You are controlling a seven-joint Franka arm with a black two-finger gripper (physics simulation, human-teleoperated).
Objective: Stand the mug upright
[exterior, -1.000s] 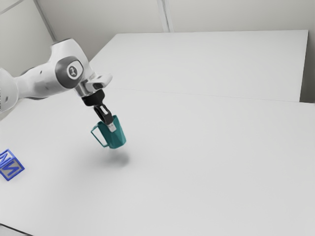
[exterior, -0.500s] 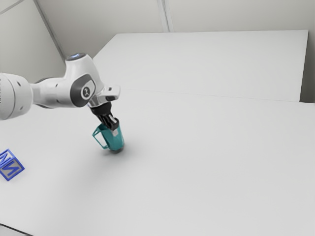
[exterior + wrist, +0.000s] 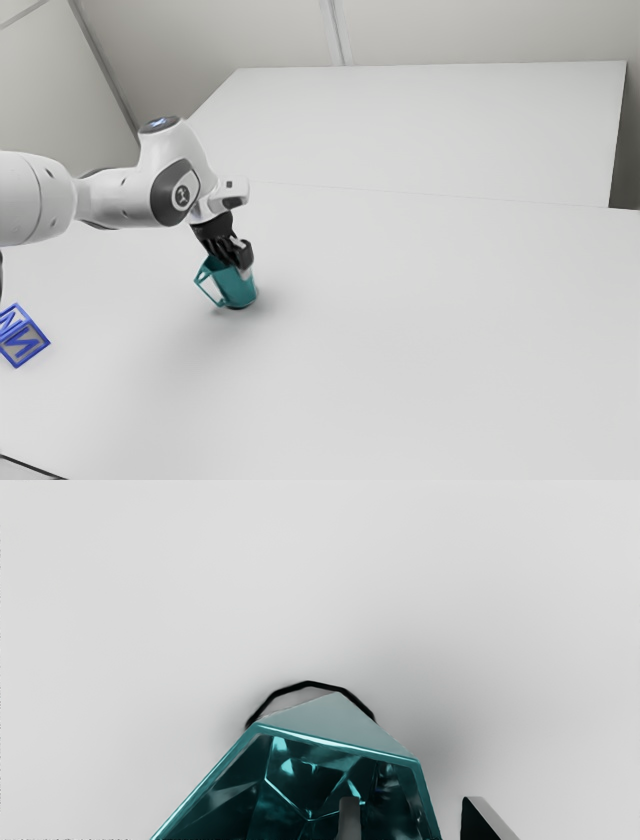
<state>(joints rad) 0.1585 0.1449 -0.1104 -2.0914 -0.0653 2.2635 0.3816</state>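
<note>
Over the white table (image 3: 420, 350), reaching down with the pincer (image 3: 242, 268) wide, gripping nothing. Just below it, standing upright on the table: the mug (image 3: 234, 289), wall between the fingers (image 3: 350, 822). Apparently at the release step; calls for easing straight up, clear of the rim (image 3: 337, 742).

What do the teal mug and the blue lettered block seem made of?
The mug looks glossy, perhaps glazed ceramic or hard plastic: bright highlights streak its faceted teal inside, which fits either. The block may be painted wood or plastic, with blue edges and lettering over greyish faces; its finish is unclear.
</note>
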